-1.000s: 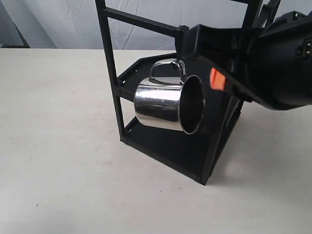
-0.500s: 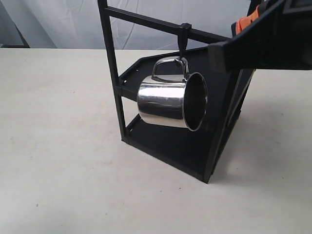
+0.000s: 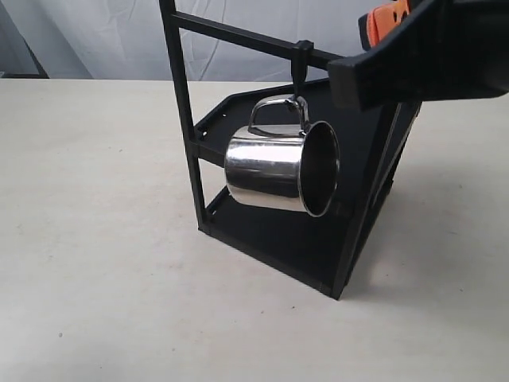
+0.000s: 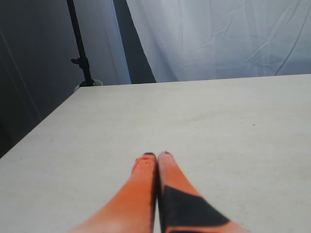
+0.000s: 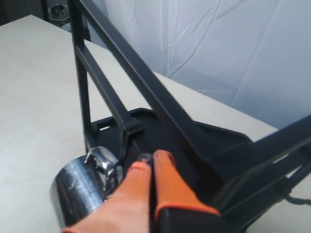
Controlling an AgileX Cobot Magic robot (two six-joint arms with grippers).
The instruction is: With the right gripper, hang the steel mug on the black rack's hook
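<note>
The steel mug hangs by its looped handle from the hook on the black rack's crossbar, tilted with its mouth facing right. Nothing else touches it. My right gripper is up and to the right of the mug, apart from it, at crossbar height. In the right wrist view its orange fingers are shut with nothing between them, the mug beside them and the hook's collar just beyond. My left gripper is shut and empty over the bare table.
The black rack stands mid-table with one flat shelf below the mug and another behind it. A white curtain hangs behind the table. A dark light stand stands past the table's far edge in the left wrist view.
My right gripper has pulled up and off to the right, away from the mug's handle. The mug stays hanging on the hook and has settled slightly rightward.
</note>
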